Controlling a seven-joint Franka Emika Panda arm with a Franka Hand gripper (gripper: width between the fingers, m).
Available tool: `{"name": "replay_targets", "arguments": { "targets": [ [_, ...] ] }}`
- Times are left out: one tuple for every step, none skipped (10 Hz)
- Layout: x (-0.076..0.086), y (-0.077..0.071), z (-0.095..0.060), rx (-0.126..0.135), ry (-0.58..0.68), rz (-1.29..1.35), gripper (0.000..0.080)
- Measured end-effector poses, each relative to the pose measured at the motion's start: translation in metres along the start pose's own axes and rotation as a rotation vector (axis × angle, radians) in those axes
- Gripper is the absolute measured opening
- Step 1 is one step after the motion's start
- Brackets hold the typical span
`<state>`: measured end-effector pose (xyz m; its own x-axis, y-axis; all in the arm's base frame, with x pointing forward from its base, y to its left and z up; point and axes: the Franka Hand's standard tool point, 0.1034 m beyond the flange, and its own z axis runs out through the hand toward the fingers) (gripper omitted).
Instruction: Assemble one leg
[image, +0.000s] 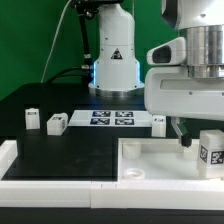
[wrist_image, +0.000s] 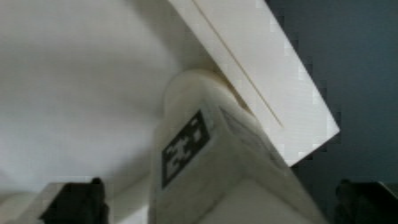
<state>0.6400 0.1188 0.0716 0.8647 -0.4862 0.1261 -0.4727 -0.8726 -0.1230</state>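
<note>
The gripper hangs low at the exterior view's right, just above the panel, a big white square with a raised rim lying at the front of the black table. A leg stands at the far right beside the fingers, its black-and-white marker facing the camera. This is the one between the open jaws, not gripped.

In the wrist view a leg with a marker on its side runs out from between the two dark fingertips and meets the panel's rim at its far end. It stands in the space between the fingers, but the jaws are open, not clenched on it.

Further back on the table, the marker board lies flat. Another leg sits just at its end toward the exterior view's left, a third a little farther that way, and one more at the board's other end. The arm's base stands behind.
</note>
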Motion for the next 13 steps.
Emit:
{"name": "replay_targets", "arguments": {
  "targets": [
    [-0.0004, 0.0002, 0.0009, 0.0, -0.001, -0.103, 0.0649],
    [-0.0024, -0.0021, 0.0011, 0.001, -0.002, -0.164, 0.0649],
    [-0.0048, -0.0055, 0.0006, -0.008, 0.002, -0.289, 0.0649],
    [-0.0056, -0.0076, -0.0006, -0.018, 0.008, -0.394, 0.0649],
    [-0.0049, -0.0075, -0.0013, -0.026, 0.011, -0.458, 0.0649],
    [-0.0035, -0.0055, -0.001, -0.033, 0.011, -0.559, 0.0649],
    [-0.0033, -0.0053, -0.0011, -0.033, 0.011, -0.559, 0.0521],
    [-0.0033, -0.0052, -0.001, -0.033, 0.011, -0.557, 0.0521],
    [-0.0032, -0.0052, -0.001, -0.033, 0.011, -0.557, 0.0369],
    [-0.0031, -0.005, -0.001, -0.034, 0.011, -0.555, 0.029],
    [-0.0029, -0.0047, -0.001, -0.033, 0.012, -0.505, 0.029],
    [-0.0029, -0.0039, -0.0008, -0.033, 0.013, -0.423, 0.029],
    [-0.0025, -0.003, -0.0005, -0.033, 0.015, -0.293, 0.029]
  ]
}}
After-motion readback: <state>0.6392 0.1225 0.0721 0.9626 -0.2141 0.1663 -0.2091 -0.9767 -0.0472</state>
